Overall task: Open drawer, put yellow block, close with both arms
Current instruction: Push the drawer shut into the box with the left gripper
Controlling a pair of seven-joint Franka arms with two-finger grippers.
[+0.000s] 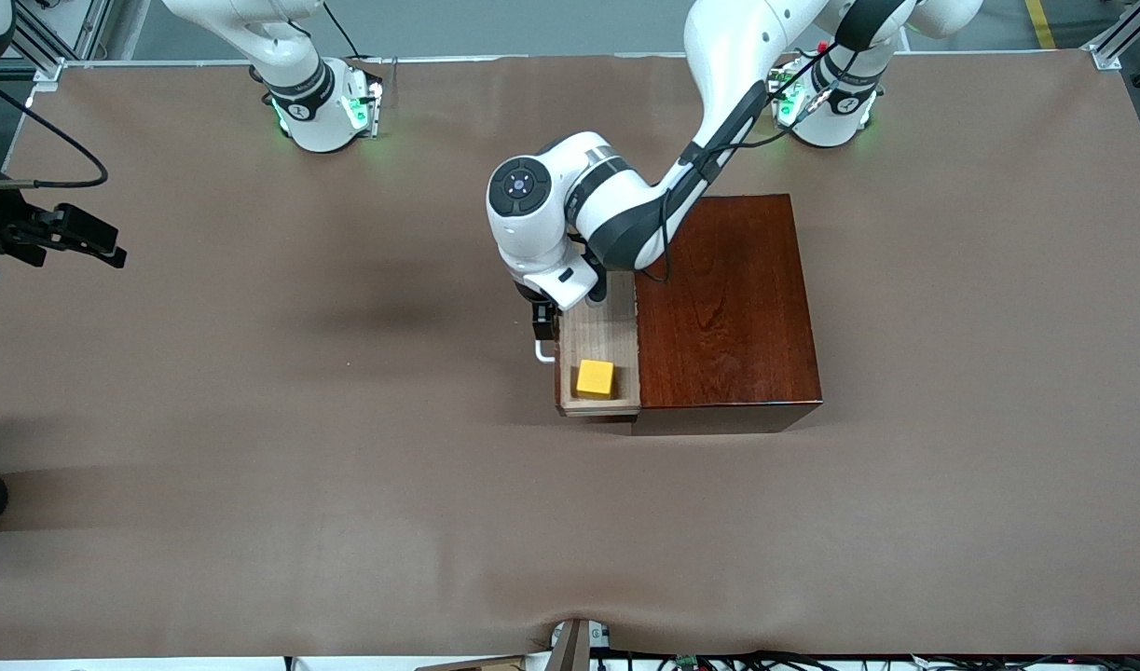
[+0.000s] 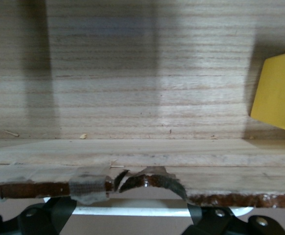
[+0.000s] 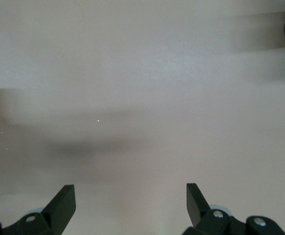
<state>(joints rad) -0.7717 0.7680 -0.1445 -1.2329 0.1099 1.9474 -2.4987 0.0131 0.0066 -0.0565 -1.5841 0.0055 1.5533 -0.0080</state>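
On the brown counter (image 1: pixel 253 419), mid-span toward the robots' edge, the yellow block (image 1: pixel 595 378) is being held in the open drawer (image 1: pixel 599 359); closing is being carried out, the left gripper (image 1: pixel 543 321) spread around the handle (image 1: pixel 540 351), the right gripper (image 3: pixel 131 203) being kept apart, waiting over the right arm's end

Both arms (image 1: pixel 625 200) are glossy white with rounded joints, black bands at the links and green-lit bases (image 1: pixel 322 112). A black cable runs along the left arm, whose round joint cap is dark with small markings. The right gripper (image 3: pixel 130 203) has matte black, wedge-tipped fingers with silver screws.
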